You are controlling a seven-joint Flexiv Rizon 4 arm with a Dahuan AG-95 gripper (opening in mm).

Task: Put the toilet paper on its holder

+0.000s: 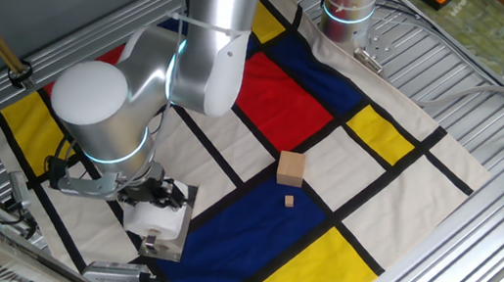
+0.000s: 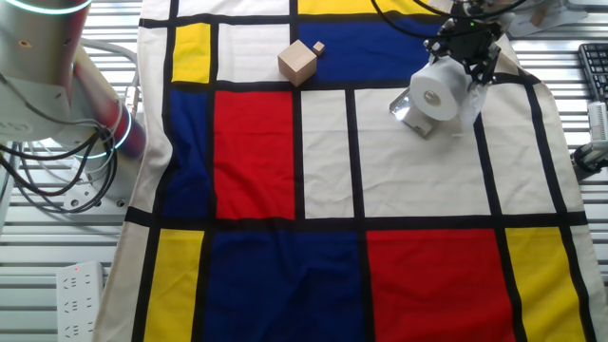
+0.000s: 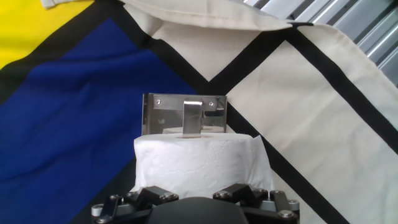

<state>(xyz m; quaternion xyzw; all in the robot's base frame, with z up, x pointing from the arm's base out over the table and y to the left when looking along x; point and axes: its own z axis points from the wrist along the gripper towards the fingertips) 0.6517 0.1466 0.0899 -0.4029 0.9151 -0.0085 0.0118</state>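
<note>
Nearest the hand view lens: the black claw (image 3: 202, 202) housing fills the bottom edge, and directly past it the toilet paper (image 3: 200, 163), white, embossed, soft-edged. Fingertips are hidden behind the roll in this view, so how wide the claw stands cannot be read here.

One fixed view: claw (image 1: 153, 196) sits down over the toilet paper (image 1: 156, 217), black fingers on either side of it. It appears wide open around the roll.

The other fixed view: claw (image 2: 465, 43) above the toilet paper (image 2: 442, 93), roll's open core facing the camera, fingers against its upper flanks.

The holder (image 3: 184, 114): shiny metal plate, upright-looking from the hand view, with a flat metal bar running down its centre to the roll's top edge. Roll is right against the plate; whether the bar is inside the core cannot be told. In the other fixed view the holder (image 2: 407, 110) shows as a reflective edge under and left of the roll. In one fixed view the holder (image 1: 169, 240) lies beneath the roll.

Surface: bench (image 1: 485, 108) of ribbed metal slats, covered by a cloth (image 1: 306, 104) of red, blue, yellow and cream blocks with black bands. A wooden cube (image 1: 291, 169) and a small wooden block (image 1: 289, 201) lie near each other, well apart from the roll.

Surroundings: a power strip (image 2: 81, 300) lies off the cloth's edge.
</note>
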